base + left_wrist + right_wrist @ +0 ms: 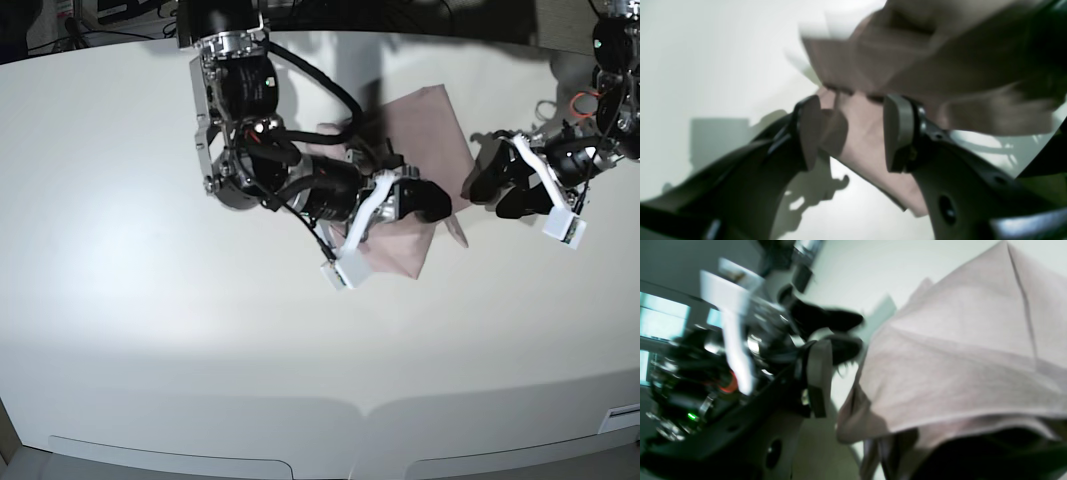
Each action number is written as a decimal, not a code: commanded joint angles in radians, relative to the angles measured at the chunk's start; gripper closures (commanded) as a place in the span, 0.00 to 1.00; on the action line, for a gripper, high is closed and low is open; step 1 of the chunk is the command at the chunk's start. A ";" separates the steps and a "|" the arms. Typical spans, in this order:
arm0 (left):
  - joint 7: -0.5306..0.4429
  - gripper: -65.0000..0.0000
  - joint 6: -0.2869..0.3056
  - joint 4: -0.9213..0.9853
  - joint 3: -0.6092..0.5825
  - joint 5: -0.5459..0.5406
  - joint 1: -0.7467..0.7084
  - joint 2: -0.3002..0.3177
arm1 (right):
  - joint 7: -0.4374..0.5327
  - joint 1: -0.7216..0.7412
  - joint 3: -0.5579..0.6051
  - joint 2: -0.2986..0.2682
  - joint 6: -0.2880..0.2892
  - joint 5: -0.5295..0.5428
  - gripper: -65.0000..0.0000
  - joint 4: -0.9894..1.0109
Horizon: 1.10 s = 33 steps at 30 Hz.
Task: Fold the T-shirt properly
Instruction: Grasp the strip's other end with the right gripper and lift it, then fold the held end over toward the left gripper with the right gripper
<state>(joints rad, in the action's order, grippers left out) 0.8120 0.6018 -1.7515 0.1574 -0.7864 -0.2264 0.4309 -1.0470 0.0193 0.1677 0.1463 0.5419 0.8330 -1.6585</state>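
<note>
Half the T-shirt (pixel 425 135) hidden under right tool (pixel 432 203), wrist views blurred

A: What colour is the T-shirt (pixel 425 150)?
B: Plain dusty pink-mauve, no print; its seams read as darker lines in the right wrist view.

A: And the table (pixel 120 300)?
B: Uniform off-white, unpatterned.

A: The arms?
B: Black housings with white brackets. The left gripper (pixel 848 133) has grey pads; a green light glows on the left arm.
</note>
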 commanded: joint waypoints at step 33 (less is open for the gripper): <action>-0.020 0.54 0.001 -0.018 0.007 -0.018 0.011 0.019 | 0.213 0.019 0.210 0.011 0.101 0.038 0.27 0.107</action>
<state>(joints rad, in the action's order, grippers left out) 0.8089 0.5953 -1.7515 0.1581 -0.7868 -0.2245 0.4355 -0.8639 0.0200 0.3744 0.1432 0.6212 0.8291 -1.5345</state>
